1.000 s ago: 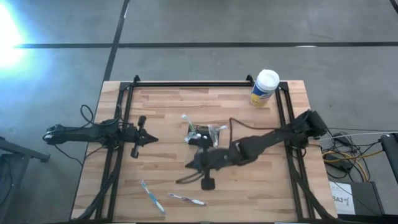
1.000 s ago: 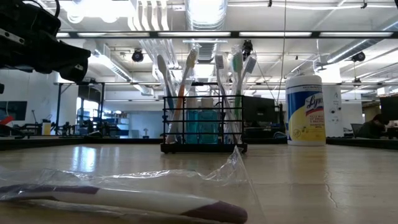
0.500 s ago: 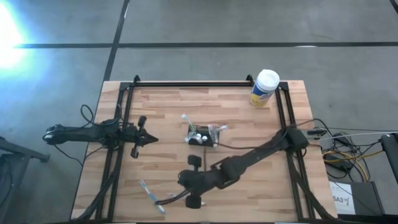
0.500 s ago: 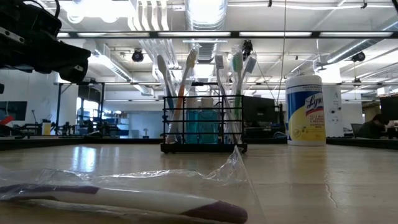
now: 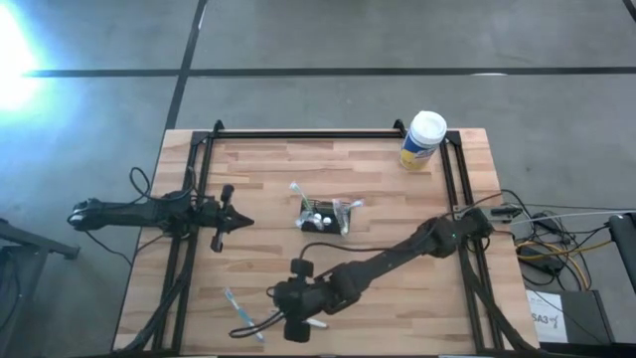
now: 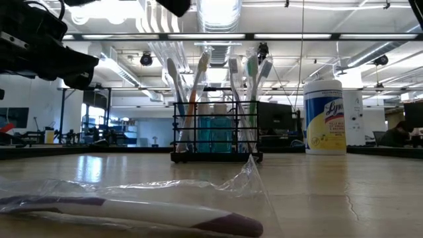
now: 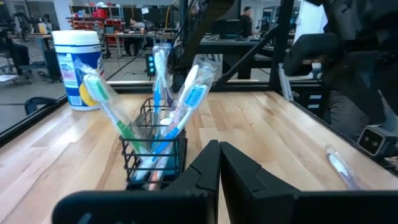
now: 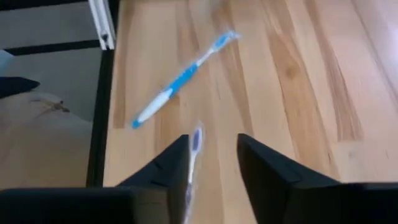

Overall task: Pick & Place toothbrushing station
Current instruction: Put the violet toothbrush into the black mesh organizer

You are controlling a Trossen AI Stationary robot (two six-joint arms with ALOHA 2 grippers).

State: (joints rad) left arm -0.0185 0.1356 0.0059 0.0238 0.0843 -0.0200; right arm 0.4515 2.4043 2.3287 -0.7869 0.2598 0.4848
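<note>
- Toothbrushing station (image 5: 321, 220): a small black wire box that stands upright near the middle of the wooden desk (image 5: 388, 179). It is full of toothbrushes that stick up and lean out at the top.
- In the low view the box (image 6: 216, 125) shows straight ahead with the brushes fanned out. A crinkly clear wrapper lies on the desk in front of it.
- The white canister (image 5: 423, 139) with the yellow label stands at the far right corner of the desk, well apart from the box.
- The right gripper (image 5: 294, 310) reaches out well above the near part of the desk, well apart from the box. Its fingers (image 8: 273, 180) are open with a gap between them, and they hold nothing.
- A purple toothbrush (image 8: 194, 147) lies on the desk well below those fingers. It does not touch them.
- A blue toothbrush (image 5: 242, 314) lies flat on the desk below the right gripper, on the left.
- The left gripper (image 5: 238, 224) waits at the left side of the desk, pointing at the box. Its fingers (image 7: 245, 177) are closed tight together and hold nothing.
</note>
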